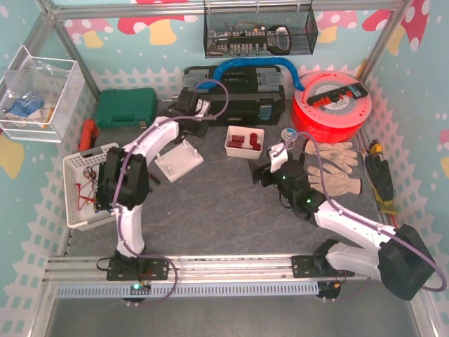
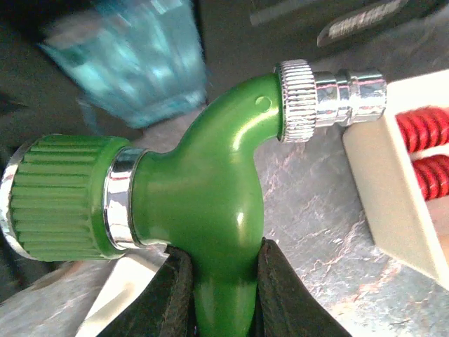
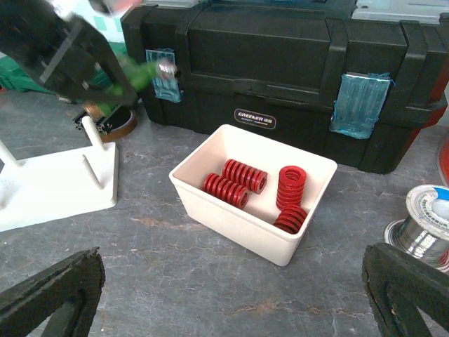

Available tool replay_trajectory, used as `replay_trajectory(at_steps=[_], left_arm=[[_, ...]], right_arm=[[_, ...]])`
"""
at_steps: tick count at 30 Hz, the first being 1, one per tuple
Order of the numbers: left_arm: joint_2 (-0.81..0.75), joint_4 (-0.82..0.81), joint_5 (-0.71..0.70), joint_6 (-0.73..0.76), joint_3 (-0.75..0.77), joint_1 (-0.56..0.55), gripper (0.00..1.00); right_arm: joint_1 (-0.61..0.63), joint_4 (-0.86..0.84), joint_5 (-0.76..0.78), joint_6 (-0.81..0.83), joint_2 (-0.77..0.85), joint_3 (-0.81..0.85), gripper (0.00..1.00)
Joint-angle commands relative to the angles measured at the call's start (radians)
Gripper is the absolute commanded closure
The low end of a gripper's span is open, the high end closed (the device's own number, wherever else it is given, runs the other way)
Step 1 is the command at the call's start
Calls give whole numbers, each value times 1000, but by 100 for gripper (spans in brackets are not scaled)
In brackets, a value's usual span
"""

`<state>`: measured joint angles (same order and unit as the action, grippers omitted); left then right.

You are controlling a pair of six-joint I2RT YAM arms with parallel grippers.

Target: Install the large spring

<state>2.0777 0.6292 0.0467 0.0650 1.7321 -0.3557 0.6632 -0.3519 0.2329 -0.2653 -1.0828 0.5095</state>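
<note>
Several red springs point(image 3: 235, 184) lie in a small white box point(image 3: 242, 221) on the grey mat; the box also shows in the top view point(image 1: 244, 142). A white stand with upright pegs point(image 3: 59, 184) sits left of it, seen in the top view point(image 1: 179, 160) too. My left gripper point(image 2: 217, 284) is shut on a green elbow fitting point(image 2: 210, 189) with chrome ends and holds it above the mat, beside the box of springs point(image 2: 424, 144). My right gripper point(image 3: 231, 302) is open and empty, facing the box from a short way off, with fingers point(image 3: 52, 295) wide apart.
A black toolbox point(image 3: 280, 63) stands right behind the box. A solder spool point(image 3: 426, 223) sits to the right. In the top view there are work gloves point(image 1: 333, 168), a red reel point(image 1: 330, 105), a green case point(image 1: 126, 107) and a white basket point(image 1: 84, 184).
</note>
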Motion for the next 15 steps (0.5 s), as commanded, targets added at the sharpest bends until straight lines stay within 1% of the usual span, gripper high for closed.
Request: replay_trajectory(at_steps=[1,4,8,15], left_arm=[[-135,-152,-111,-108,-96,15,100],[-185,-192,-217,-189,-156,55,100],[-213,-229,-300,-243,-226,114,100],[-172,-249,-425,-317,-299,198,100]], right_arm=[[9,-6,14,9,21,-12,0],[9,-4,14,9,31,-14,0],[9,-3,15,9,41,-16,0],[9,0,12,6,32,-13,0]])
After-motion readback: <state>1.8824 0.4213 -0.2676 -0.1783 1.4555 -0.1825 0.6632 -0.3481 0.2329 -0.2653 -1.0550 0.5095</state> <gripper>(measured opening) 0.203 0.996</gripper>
